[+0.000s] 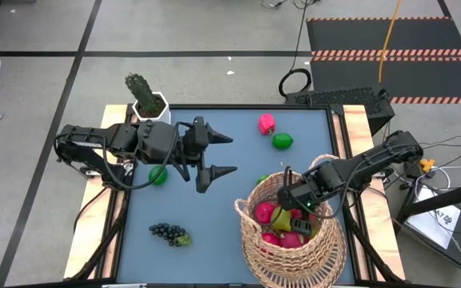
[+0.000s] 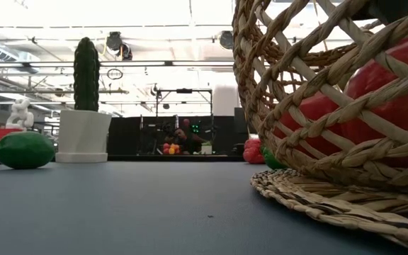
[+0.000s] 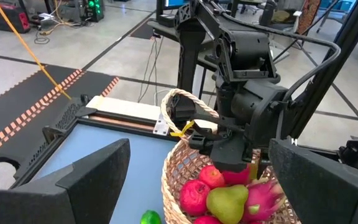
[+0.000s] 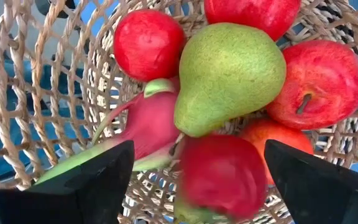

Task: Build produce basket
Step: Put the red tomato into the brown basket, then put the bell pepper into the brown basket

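Fruit fills the basket (image 1: 290, 240) at the table's near right corner: a pear (image 4: 229, 78) lies on top, ringed by red apples (image 4: 319, 84), with a dragon fruit (image 4: 145, 127) beside it and a blurred red piece (image 4: 222, 174) just below the pear. The right gripper (image 1: 294, 202) reaches in from the right edge and hangs over the basket's mouth, beside the arched handle (image 3: 185, 102); its fingers (image 4: 79, 183) stand wide apart above the fruit and nothing sits between them.

Left of the basket, near the front edge, a grape bunch (image 1: 169, 233) lies alone on the blue table (image 1: 214, 232). Farther in, the left gripper (image 1: 222, 154) points toward the right from the arm stretched across the left side, its jaws spread wide and empty, well apart from the basket. A lime (image 1: 158, 175) rests under that arm, close to the left edge. A small green piece (image 1: 262, 179) shows just behind the basket rim.

Toward the far side, a second lime (image 1: 282, 142) and a pink fruit (image 1: 266, 123) sit close together, right of centre. At the far left corner a cactus (image 1: 141, 90) stands upright in a white pot (image 1: 150, 108).
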